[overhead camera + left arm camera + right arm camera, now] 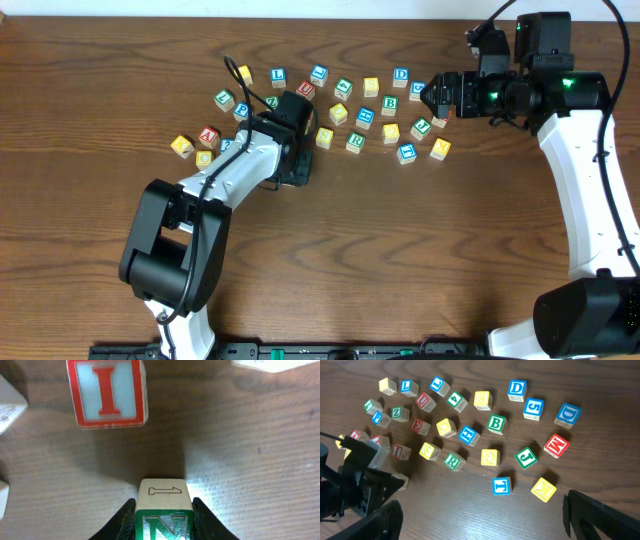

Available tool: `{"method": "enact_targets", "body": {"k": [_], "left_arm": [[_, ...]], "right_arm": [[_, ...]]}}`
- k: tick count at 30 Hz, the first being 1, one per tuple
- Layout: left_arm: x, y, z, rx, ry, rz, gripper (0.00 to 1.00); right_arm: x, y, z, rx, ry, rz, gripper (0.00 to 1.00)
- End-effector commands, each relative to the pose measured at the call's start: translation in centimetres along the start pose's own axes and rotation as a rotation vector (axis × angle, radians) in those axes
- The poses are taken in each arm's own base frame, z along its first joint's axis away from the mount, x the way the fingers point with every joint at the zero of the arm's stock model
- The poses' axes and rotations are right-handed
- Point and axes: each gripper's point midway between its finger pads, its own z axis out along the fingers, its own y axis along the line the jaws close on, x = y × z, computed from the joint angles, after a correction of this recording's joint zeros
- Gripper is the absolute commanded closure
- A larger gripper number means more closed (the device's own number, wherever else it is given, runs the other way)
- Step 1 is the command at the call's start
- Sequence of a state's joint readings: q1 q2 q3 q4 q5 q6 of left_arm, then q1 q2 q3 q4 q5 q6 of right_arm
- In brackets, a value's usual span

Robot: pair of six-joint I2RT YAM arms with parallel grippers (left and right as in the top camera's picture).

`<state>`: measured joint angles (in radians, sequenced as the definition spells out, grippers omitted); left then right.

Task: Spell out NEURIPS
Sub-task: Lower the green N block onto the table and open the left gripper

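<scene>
green letter n shows on the n cube (164,505), which sits clamped between the two fingers of the left gripper (164,522). another face of it carries an outlined figure 1. i cannot tell if the cube touches the table (260,460) or hangs a little above it. the i cube (107,392), red on pale, lies just beyond the fingertips, apart from the n cube.

the step in hand, as i judge it, is to shift n slightly and let go of it about where it is. to do it well, the grip should be firm and centred. the cube should move only a little, so that it does not knock the i cube. then it should be let go on the wood, close to where it is now.

the left arm reaches from the near left with a bent elbow, its wrist over the left part of the cluster. the right arm runs along the right side and bends left at the wrist. the right gripper (437,98) hovers at the right end of the cluster, jaws spread wide, holding nothing. the r cube (452,460) and the u cube (424,400) lie among the scattered cubes.
</scene>
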<state>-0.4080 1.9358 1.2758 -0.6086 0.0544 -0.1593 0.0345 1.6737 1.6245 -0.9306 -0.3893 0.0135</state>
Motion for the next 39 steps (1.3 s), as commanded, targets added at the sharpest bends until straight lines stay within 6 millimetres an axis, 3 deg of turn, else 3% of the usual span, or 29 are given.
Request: {"method": "enact_targets", "body": {"k": [1, 26, 31, 39], "left_arm": [[0.0, -0.1, 0.5, 0.006, -0.003, 0.007, 0.71], [0.1, 1.2, 0.5, -0.067, -0.006, -0.057, 0.71], [0.1, 1.1, 0.5, -0.066, -0.006, -0.057, 0.63], [0.1, 1.1, 0.5, -0.066, -0.008, -0.058, 0.63]], "right_arm": [[-0.5, -0.1, -0.4, 0.002, -0.015, -0.011, 0.01], [-0.5, -0.1, -0.4, 0.001, -0.015, -0.011, 0.01], [-0.5, -0.1, -0.4, 0.002, -0.015, -0.011, 0.01], [-0.5, -0.1, -0.4, 0.001, -0.015, -0.011, 0.01]]}}
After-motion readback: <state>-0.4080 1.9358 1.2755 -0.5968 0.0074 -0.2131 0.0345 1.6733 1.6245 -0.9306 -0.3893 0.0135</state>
